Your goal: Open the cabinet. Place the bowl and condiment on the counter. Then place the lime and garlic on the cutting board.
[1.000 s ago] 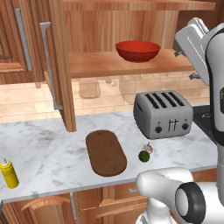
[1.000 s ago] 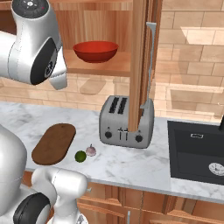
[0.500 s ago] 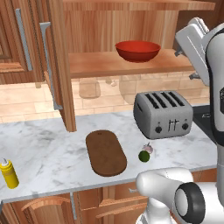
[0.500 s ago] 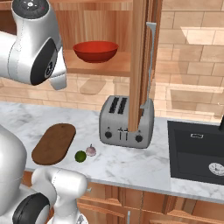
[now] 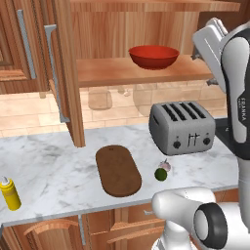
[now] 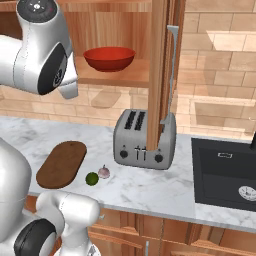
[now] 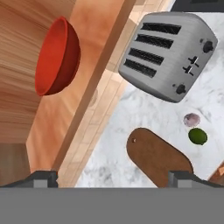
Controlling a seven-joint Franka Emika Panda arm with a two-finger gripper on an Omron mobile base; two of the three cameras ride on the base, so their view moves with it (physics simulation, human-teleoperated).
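The cabinet (image 5: 68,73) stands open, and the red bowl (image 5: 153,56) rests on its lower shelf, near that shelf's front edge and above the silver four-slot toaster (image 5: 182,128). On the marble counter (image 5: 44,166) the yellow condiment bottle (image 5: 10,193) stands at the front left corner, the bare cutting board (image 5: 117,170) lies mid-worktop toward the front edge, and the lime (image 5: 160,174) and garlic (image 5: 166,166) sit touching, just right of the board near the front edge. The gripper (image 7: 113,177) is spread wide with nothing between its fingers (image 7: 43,178), up beside the shelf.
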